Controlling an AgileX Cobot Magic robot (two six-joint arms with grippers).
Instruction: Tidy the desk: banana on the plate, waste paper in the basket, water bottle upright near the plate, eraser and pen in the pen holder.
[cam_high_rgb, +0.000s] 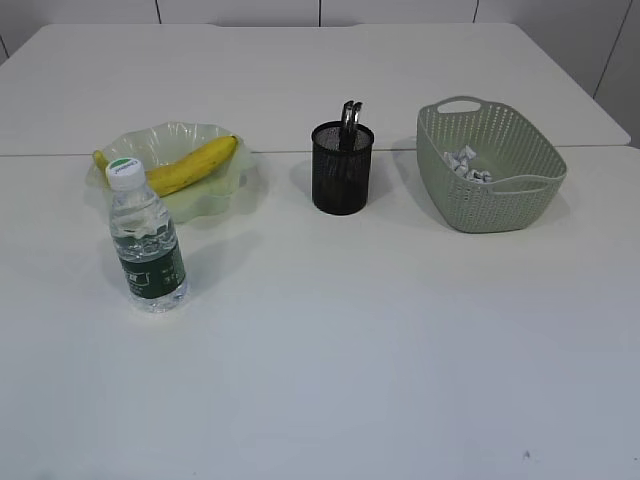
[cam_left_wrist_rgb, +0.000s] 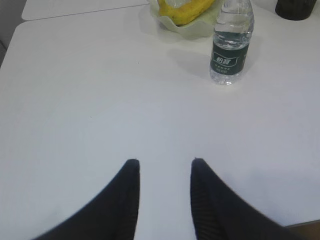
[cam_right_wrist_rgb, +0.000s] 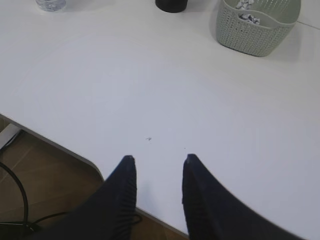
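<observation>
Yellow banana (cam_high_rgb: 190, 164) sits on your plate (cam_high_rgb: 225, 190), bottle (cam_high_rgb: 146, 238) upright — left hand (cam_left_wrist_rgb: 163, 164) and right hand (cam_right_wrist_rgb: 156, 159) apart, empty.

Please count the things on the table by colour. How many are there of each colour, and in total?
Green: 2, plate and basket
Yellow: 1, banana
Black: 1, pen holder
Clear: 1, water bottle
White: 1 heap of waste paper
Total: 6

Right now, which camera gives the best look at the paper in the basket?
The exterior view: it looks down into the basket, showing the crumpled waste paper on its floor. The right wrist view catches only scraps over the rim at the frame's top. The left wrist view misses it entirely.
</observation>
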